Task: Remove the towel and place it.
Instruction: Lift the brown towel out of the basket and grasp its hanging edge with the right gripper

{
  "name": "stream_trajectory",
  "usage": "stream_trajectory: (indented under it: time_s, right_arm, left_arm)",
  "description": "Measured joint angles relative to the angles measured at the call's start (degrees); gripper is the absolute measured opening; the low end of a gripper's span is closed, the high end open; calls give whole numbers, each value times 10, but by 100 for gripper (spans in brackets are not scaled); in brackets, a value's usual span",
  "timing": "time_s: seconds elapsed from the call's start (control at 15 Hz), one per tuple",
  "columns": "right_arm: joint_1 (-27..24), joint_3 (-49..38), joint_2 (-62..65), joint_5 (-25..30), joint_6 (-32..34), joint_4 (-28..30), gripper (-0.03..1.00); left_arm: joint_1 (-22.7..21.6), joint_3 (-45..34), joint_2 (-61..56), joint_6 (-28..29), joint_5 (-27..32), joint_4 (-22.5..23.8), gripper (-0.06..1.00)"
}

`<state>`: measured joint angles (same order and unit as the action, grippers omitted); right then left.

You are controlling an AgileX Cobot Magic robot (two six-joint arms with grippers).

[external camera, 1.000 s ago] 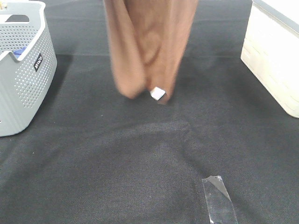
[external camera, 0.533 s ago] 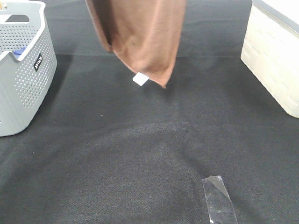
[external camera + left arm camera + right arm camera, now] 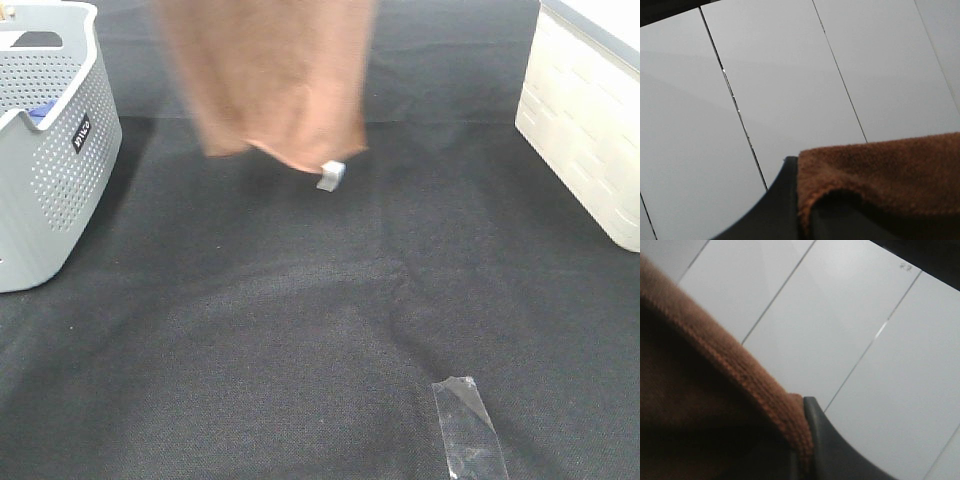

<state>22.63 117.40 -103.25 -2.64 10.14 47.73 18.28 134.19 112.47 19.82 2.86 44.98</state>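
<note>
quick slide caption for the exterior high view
Brown towel hangs above the black cloth, white tag at its lower edge, grey basket to the left, cream box to the right.

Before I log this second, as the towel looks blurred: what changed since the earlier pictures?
The towel swung left, lifted a little and spread from a narrow bunch into a wider sheet; its white tag now hangs at the lower right edge. Still held aloft, nothing let go. The grey basket, cream box and tape strip stayed put.

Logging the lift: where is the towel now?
The towel hangs top-middle in the exterior high view, over the black mat, between the grey basket at left and the cream box at right.
</note>
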Motion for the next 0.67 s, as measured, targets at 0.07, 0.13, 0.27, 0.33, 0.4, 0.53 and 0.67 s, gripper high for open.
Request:
stream_trajectory:
  time_s: [0.07,0.13,0.27,0.33,0.4,0.53,0.67]
  right_arm:
    - [-14,1,-6,3,0,-6,1]
    - [-19,2,-8,5,0,-16,1]
    - [-19,2,-10,-22,0,-29,1]
    - [-19,2,-10,-38,2,-40,1]
    - [-19,2,-11,-50,7,-50,1]
    - [-19,2,-13,-58,11,-59,1]
    - [-19,2,-14,-66,11,-61,1]
  left_arm:
    - [-5,3,-1,-9,-7,0,0]
    - [-10,3,-1,-13,-16,0,0]
    - [-15,3,2,-14,-40,0,0]
    - [-15,3,6,-15,-64,1,0]
    - [-16,4,11,-15,-85,1,0]
    - [-17,4,22,-15,-119,2,0]
    - [-26,4,35,-34,-140,4,0]
